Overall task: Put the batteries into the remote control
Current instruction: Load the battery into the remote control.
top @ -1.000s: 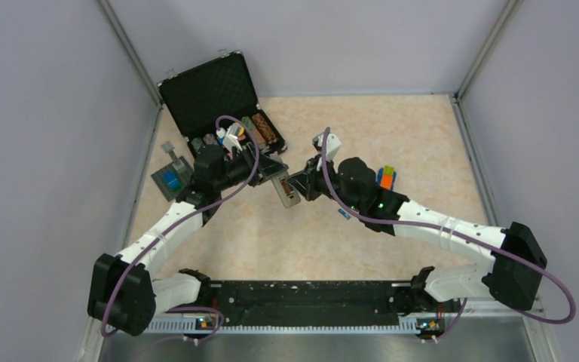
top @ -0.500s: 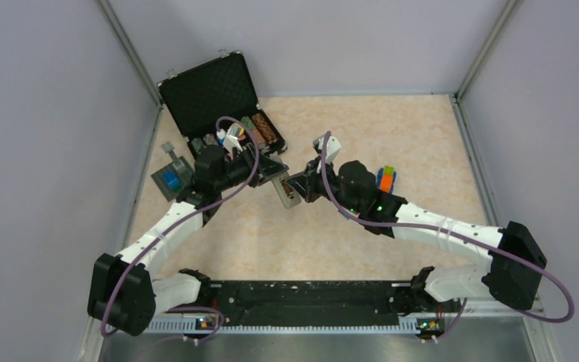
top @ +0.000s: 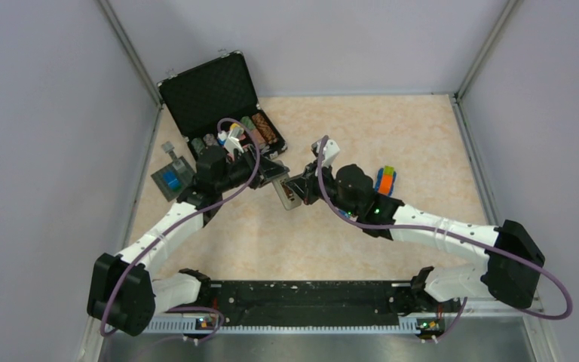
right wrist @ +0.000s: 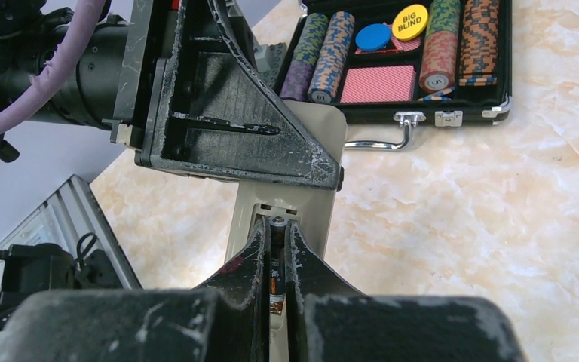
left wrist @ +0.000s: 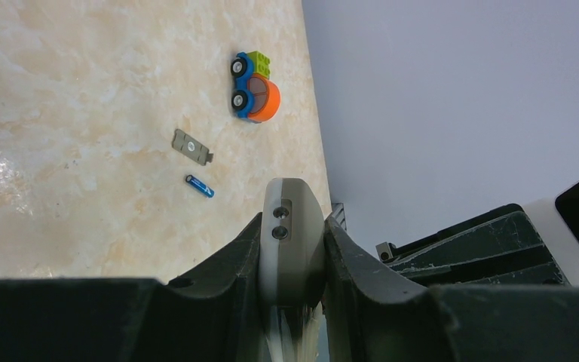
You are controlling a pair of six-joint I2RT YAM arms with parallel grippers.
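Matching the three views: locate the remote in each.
Top external: the remote is at centre, between the two arms' tools.
Left wrist: it is at bottom centre, edge-on, clamped in the left tool.
Right wrist: it is at centre, with the right tool holding a battery at its compartment.
Shared landmark: the left tool gripping it.

Both arms wear white shell links between black joint housings. The left arm (top: 158,234) has its bulky black shoulder at 7 o'clock of the overhead view, the right arm (top: 437,230) at 4 o'clock. A purple cable (top: 196,217) loops along each. Small green lights (top: 378,210) glow on the right forearm's black section. Both grippers have black fingers (left wrist: 222,268) scuffed whitish along their edges
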